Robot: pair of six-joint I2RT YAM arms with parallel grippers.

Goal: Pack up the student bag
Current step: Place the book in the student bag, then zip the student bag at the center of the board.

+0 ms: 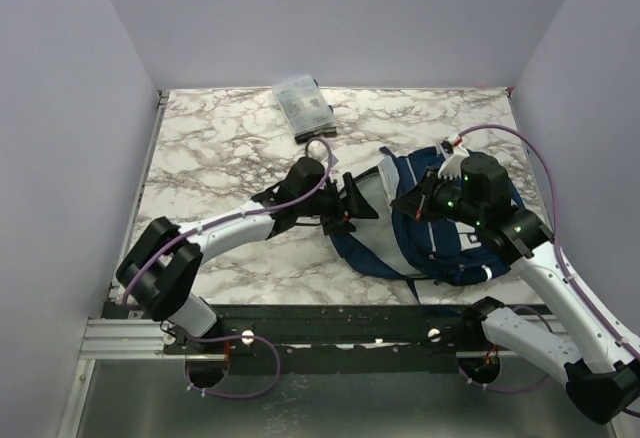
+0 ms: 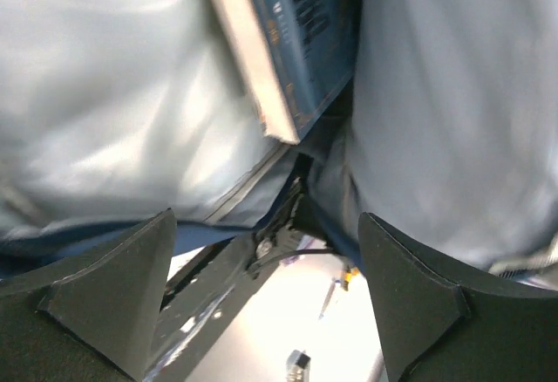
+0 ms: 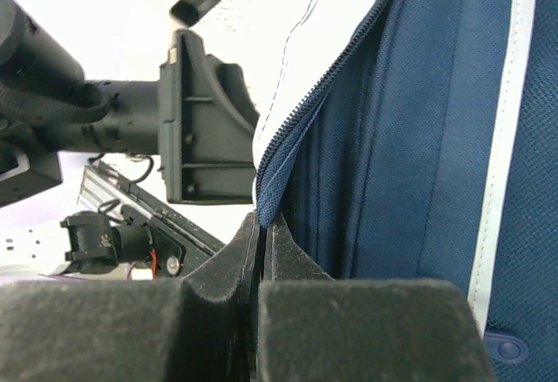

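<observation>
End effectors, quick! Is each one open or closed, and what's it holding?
Left end effector: open, holding nothing.
Right end effector: closed, pinching the student bag at its opening.

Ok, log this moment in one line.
left gripper: open, at bag mouth | right gripper: shut on bag zip edge | book: inside bag | pouch: outside bag

The student bag (image 3: 418,138) is navy woven cloth, matt and finely grained, with smooth pale trim. Its lining (image 2: 113,94) is thin grey cloth with a soft sheen (brightest along the folds). The book (image 2: 301,42) has a glossy cover. The left gripper (image 2: 266,221) has fingers (image 2: 113,290) of matt black plastic. The table (image 1: 230,138) looks like smooth marble; the pouch (image 1: 303,108) is clear, shiny plastic.
</observation>
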